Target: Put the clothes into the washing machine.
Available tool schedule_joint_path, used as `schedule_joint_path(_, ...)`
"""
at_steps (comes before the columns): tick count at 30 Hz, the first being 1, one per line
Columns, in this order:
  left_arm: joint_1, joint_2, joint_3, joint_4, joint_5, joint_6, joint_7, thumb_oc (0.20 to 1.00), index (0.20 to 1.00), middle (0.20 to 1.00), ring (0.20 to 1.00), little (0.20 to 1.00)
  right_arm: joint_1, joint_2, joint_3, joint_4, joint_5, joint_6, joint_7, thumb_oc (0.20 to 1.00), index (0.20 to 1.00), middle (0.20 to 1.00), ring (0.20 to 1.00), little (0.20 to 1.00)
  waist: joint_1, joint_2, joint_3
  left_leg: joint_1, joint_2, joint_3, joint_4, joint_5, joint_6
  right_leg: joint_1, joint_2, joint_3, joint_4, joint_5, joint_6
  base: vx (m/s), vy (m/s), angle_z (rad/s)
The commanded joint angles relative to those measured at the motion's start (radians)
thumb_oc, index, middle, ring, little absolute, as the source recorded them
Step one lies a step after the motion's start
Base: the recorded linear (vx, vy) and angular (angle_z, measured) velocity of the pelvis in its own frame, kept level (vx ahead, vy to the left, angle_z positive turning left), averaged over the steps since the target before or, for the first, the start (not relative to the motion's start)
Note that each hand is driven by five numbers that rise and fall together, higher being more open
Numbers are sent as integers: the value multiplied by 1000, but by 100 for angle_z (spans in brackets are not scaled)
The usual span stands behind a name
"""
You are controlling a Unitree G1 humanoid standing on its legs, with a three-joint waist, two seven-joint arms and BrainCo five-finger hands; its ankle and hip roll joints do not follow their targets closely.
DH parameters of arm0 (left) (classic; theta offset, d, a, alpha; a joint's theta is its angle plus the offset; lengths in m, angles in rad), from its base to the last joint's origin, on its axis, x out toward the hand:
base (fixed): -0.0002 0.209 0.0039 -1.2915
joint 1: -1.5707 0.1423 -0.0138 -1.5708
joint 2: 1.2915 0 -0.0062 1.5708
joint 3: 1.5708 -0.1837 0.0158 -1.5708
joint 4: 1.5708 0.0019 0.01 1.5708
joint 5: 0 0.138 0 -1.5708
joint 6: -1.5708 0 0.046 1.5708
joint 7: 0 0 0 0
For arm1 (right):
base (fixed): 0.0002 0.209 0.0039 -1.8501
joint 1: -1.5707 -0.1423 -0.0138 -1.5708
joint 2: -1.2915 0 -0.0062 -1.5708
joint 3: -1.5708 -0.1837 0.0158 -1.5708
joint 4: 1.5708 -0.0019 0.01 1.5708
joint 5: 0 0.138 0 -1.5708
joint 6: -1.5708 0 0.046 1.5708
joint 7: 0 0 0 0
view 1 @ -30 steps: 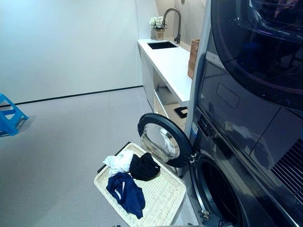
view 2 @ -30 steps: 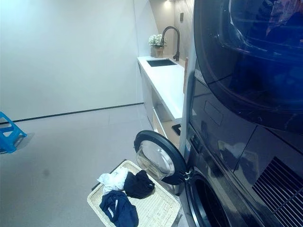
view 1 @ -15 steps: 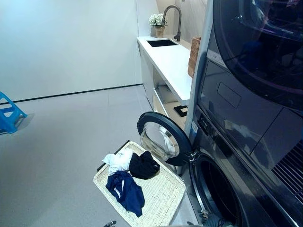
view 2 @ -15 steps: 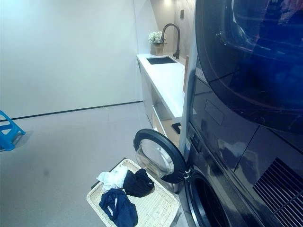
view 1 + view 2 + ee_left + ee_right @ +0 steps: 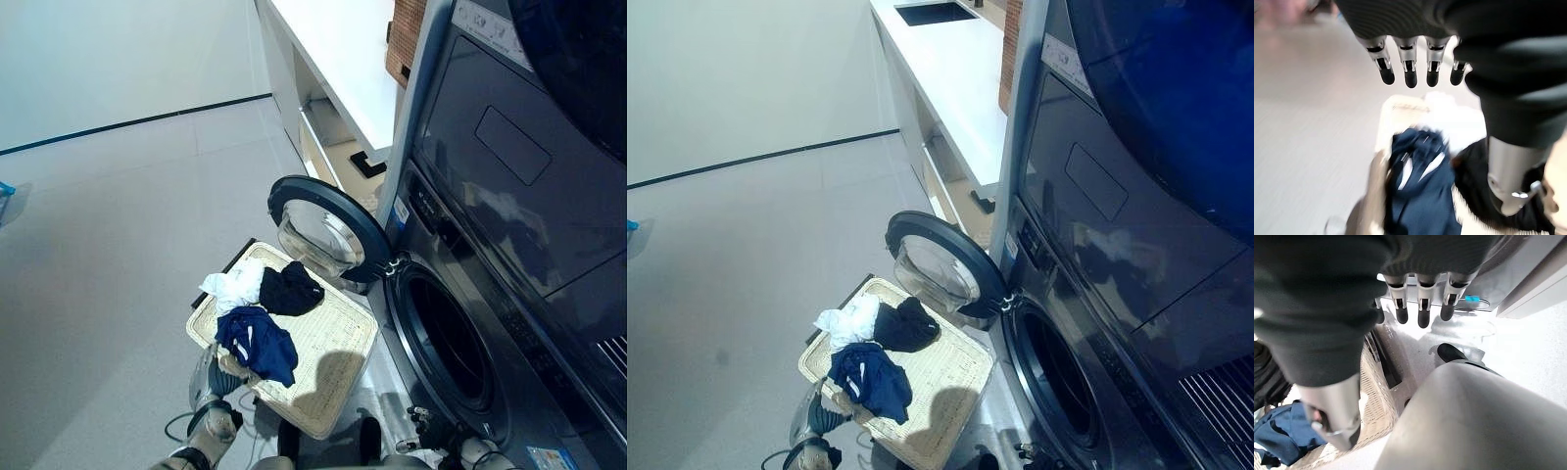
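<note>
**Reach for the first garment not yet made**

Nearest, the left hand is held above the woven tray with its fingers straight and spread and nothing between them. The right hand is held low beside the tray's edge, fingers likewise relaxed and empty. No garment has been lifted: the navy garment lies at the tray's near end, the black garment and the white garment touching just beyond it. Past the tray, the washing machine stands with its door swung open and the drum opening unobstructed. Further off, the bench is seen. The approach step is judged to be in hand; next, the left hand should be lowered onto the navy garment and closed.
</note>
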Motion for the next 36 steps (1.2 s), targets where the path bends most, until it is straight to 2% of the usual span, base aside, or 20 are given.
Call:
schedule_joint_path(1,-75,4,-11,29,72,27,94,1000,1000,1000,1000,1000,-67,9,49,-3,46,-49,-2,1000,1000,1000,1000,1000,-17,-37,35,-19,-112,35,15,-66,79,-71,-15,71,47,10,68,24,114,-10)
schedule_joint_path(2,-100,8,-18,33,91,69,122,1000,1000,1000,1000,1000,-89,6,52,-4,63,-48,-2,1000,1000,1000,1000,1000,-24,-35,53,-34,-114,35,16,-62,79,-89,-15,81,51,14,68,14,108,-7)
schedule_joint_path(4,-114,9,-21,36,86,88,122,1000,1000,1000,1000,1000,-100,4,53,-6,66,-48,-1,1000,1000,1000,1000,1000,-28,-34,63,-41,-114,37,17,-60,79,-97,-14,87,52,16,68,2,96,-10)
schedule_joint_path(5,-136,8,-24,43,73,117,123,1000,1000,1000,1000,1000,-119,1,58,-10,67,-47,-1,1000,1000,1000,1000,1000,-36,-33,80,-55,-116,39,21,-57,78,-114,-14,98,55,21,67,-6,121,-13)
schedule_joint_path(12,-212,10,-26,82,7,198,38,1000,1000,1000,1000,1000,-176,1,80,-16,80,-45,-16,1000,1000,1000,1000,1000,-46,-44,136,-117,-120,60,66,-60,75,-166,-19,119,64,36,72,-12,63,-10)
schedule_joint_path(13,-260,26,-28,104,-27,252,-19,1000,1000,1000,1000,1000,-209,-1,89,-28,102,-39,-33,1000,1000,1000,1000,1000,-51,-52,173,-161,-119,69,97,-59,73,-206,-20,127,84,42,74,-43,59,-10)
schedule_joint_path(19,-356,66,-12,138,-114,297,-57,1000,1000,1000,1000,1000,-270,-2,99,-53,165,-29,-66,1000,1000,1000,1000,1000,-59,-75,244,-234,-113,86,137,-53,74,-289,-18,133,128,55,77,-48,19,-8)
schedule_joint_path(23,-411,86,4,160,-168,314,-65,1000,1000,1000,1000,1000,-285,-3,102,-72,192,-31,-87,1000,1000,1000,1000,1000,-68,-93,245,-332,-113,83,171,-39,67,-387,-16,127,160,66,75,-17,-4,-1)
schedule_joint_path(27,-452,107,2,167,-170,319,-70,1000,1000,1000,1000,1000,-297,-6,115,-92,230,-35,-98,1000,1000,1000,1000,1000,-75,-107,245,-411,-109,83,208,-33,60,-460,-12,121,182,74,70,0,0,0)
schedule_joint_path(31,-511,140,-17,171,-174,352,-74,1000,1000,1000,1000,1000,-315,-14,130,-130,285,-35,-108,1000,1000,1000,1000,1000,-88,-123,245,-513,-101,79,249,-20,49,-556,-3,113,214,83,66,-3,-6,1)
schedule_joint_path(36,-570,169,-35,170,-197,349,-72,1000,1000,1000,1000,1000,-319,-24,152,-182,341,-51,-123,1000,1000,1000,1000,1000,-106,-145,245,-614,-95,74,277,-13,40,-655,9,112,230,102,63,-13,-31,0)
